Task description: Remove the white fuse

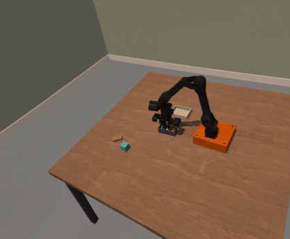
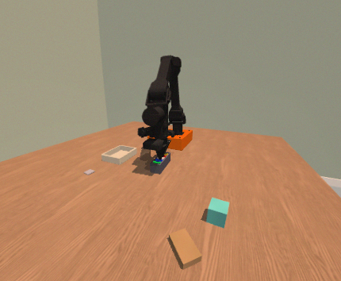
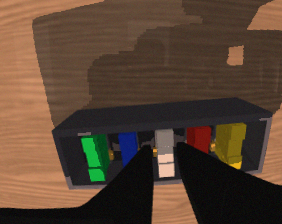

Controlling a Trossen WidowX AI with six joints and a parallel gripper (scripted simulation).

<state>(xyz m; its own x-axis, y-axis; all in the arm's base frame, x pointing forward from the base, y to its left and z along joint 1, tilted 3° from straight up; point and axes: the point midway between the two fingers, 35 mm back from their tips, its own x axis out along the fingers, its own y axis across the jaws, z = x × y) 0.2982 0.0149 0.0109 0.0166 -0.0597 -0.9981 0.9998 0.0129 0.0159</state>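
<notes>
The white fuse (image 3: 166, 167) stands in the middle slot of the dark fuse block (image 1: 168, 131) (image 2: 155, 168) (image 3: 167, 109). My gripper (image 1: 167, 126) (image 2: 160, 156) (image 3: 163, 150) points down low over the block, slightly open, with one fingertip on each side of the white fuse and a narrow gap beside it. The blue fuse (image 3: 127, 150) and red fuse (image 3: 198, 140) are close outside the fingers, partly hidden by them; whether they touch cannot be told. The off-white tray (image 1: 182, 112) (image 2: 119, 155) is empty.
The green fuse (image 3: 94, 155) and yellow fuse (image 3: 231, 140) fill the block's end slots. A teal cube (image 1: 125, 146) (image 2: 218, 212), a brown block (image 1: 117, 138) (image 2: 185, 248) and a small pale flat piece (image 2: 89, 171) lie on the table. The arm stands on an orange base (image 1: 222, 132).
</notes>
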